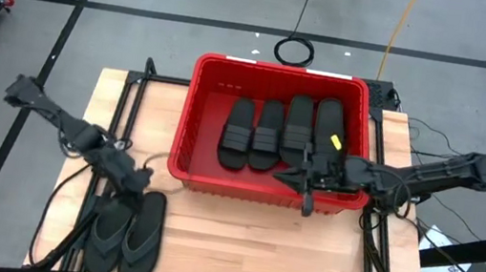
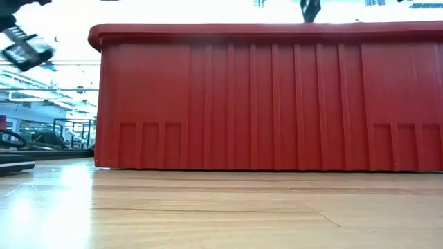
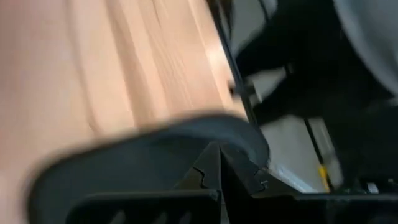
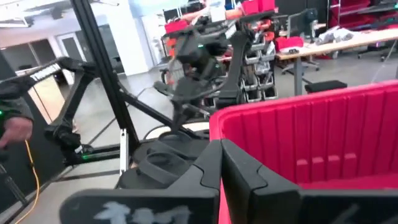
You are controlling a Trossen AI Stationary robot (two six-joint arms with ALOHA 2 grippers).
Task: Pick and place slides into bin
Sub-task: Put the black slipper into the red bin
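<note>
The red bin [image 1: 264,189] stands at the middle of the table; its near wall [image 2: 270,97] fills the low view. Several black slides [image 1: 282,132] lie side by side on its floor. Two greyer flip-flop slides [image 1: 127,234] lie flat on the table's near left. My left gripper [image 1: 136,181] [image 3: 219,167] is shut at their far ends. My right gripper [image 1: 302,179] [image 4: 221,163] is shut and holds nothing, level over the bin's near right corner, pointing toward the table's left. My left gripper's shut fingertips [image 3: 211,163] stand over the rounded end of one flip-flop [image 3: 155,146], slanting down from the table's far left. The picture is blurred, so I cannot tell whether they touch it.
Black frame rails [image 1: 128,100] run along the wooden table's left and right sides. Cables [image 1: 407,204] trail by the right arm. Bare wood [image 1: 283,258] lies in front of the bin.
</note>
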